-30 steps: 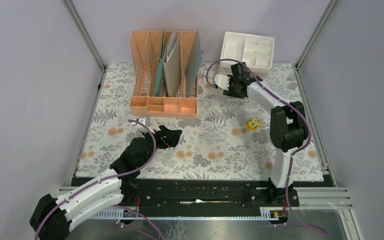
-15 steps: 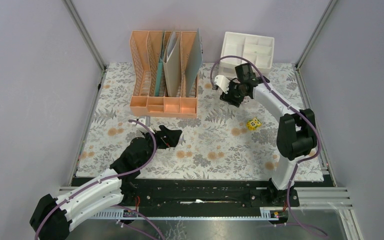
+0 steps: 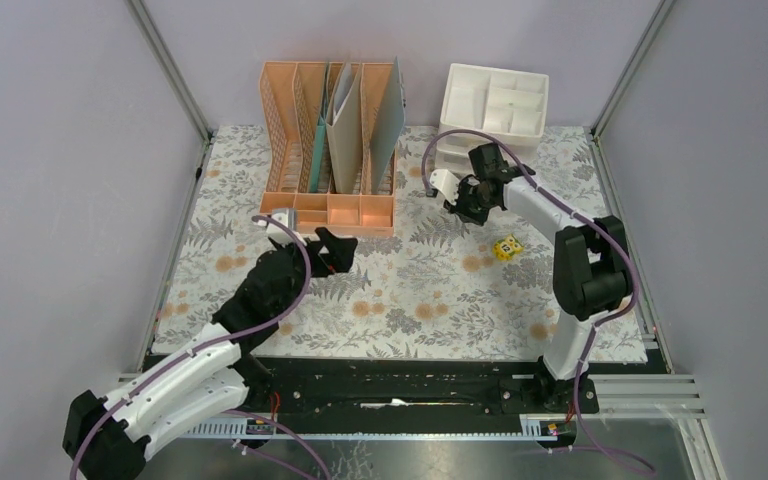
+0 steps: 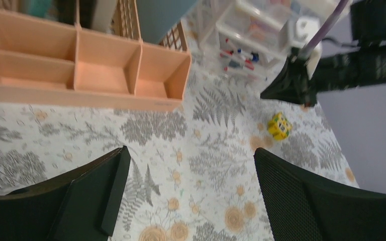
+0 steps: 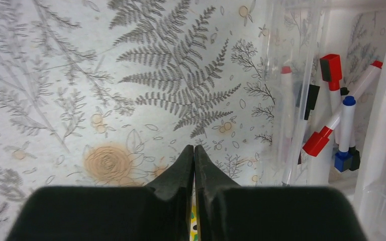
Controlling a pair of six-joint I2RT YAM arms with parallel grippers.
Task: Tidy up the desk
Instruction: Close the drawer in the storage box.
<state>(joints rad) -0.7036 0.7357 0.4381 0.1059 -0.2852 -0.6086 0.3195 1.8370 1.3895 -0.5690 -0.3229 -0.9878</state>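
1. The large flat surface, covered in pale fern-printed cloth, spans the cell floor and carries everything.
2. The peach slotted plastic rack and the white plastic drawer unit stand along its far edge.
3. The left claw is spread wide and empty, near the rack's front.
4. The right claw is pressed together on nothing, just before the drawer unit.
5. The small yellow cube lies loose. We judge it the next pick: straddle its flat faces squarely, get low, then close.

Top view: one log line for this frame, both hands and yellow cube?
left hand: open, over desk | right hand: shut, empty, by marker drawer | yellow cube: loose on desk
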